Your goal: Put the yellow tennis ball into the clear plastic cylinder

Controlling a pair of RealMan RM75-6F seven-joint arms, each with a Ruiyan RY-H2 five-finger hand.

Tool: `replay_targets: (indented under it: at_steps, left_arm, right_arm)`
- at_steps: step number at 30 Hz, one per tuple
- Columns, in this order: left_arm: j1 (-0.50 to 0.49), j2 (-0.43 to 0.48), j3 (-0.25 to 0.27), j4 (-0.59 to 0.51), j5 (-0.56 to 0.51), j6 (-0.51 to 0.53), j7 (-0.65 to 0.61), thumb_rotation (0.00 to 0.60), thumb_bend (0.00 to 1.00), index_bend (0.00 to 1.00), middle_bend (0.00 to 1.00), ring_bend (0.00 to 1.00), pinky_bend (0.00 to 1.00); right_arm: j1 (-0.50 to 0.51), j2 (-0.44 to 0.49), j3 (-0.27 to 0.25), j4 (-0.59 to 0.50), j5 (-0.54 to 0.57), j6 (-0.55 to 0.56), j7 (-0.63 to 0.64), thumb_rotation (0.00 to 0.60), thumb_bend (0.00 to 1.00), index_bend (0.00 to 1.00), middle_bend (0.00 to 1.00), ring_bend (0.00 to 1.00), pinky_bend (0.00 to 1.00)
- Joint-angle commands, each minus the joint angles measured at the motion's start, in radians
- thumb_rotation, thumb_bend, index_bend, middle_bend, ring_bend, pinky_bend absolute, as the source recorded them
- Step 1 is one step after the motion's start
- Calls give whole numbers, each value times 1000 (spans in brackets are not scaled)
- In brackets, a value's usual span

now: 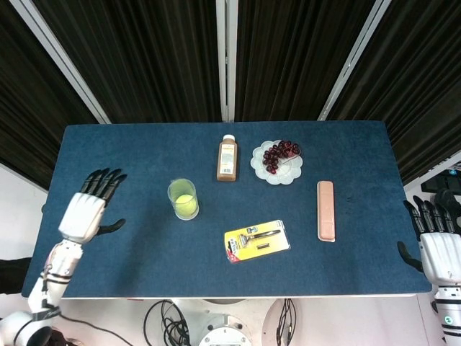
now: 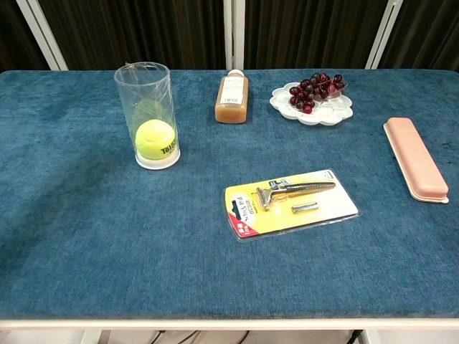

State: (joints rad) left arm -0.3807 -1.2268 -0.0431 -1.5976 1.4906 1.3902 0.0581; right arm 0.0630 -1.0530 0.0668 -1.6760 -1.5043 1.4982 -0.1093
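Note:
The yellow tennis ball [image 2: 156,137] lies at the bottom of the clear plastic cylinder [image 2: 145,87], which stands upright on the blue table [image 2: 107,236]. From above, the ball [image 1: 185,206] shows through the cylinder's open top [image 1: 171,192]. My left hand [image 1: 86,211] hovers over the table's left part, well left of the cylinder, fingers spread and holding nothing. My right hand [image 1: 436,249] stays beyond the table's right edge, fingers apart and empty. Neither hand appears in the chest view.
A brown juice bottle [image 1: 227,158] lies behind the middle. A white plate of dark grapes [image 1: 277,160] sits to its right. A pink case [image 1: 325,210] lies at the right, and a yellow razor pack [image 1: 256,241] lies near the front.

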Motion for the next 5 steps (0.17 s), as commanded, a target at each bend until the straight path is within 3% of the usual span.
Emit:
replay_targets:
  at_steps: [1, 5]
  left_arm:
    - [81, 23, 56, 60, -23, 42, -33, 600, 146, 80, 19, 0, 30]
    - [125, 9, 76, 115, -23, 59, -68, 600, 146, 80, 18, 0, 20]
  right_arm:
    - [2, 1, -8, 0, -4, -12, -11, 600, 277, 0, 0, 0, 0]
    - [9, -12, -13, -4, -2, -29, -39, 600, 274, 0, 0, 0, 0]
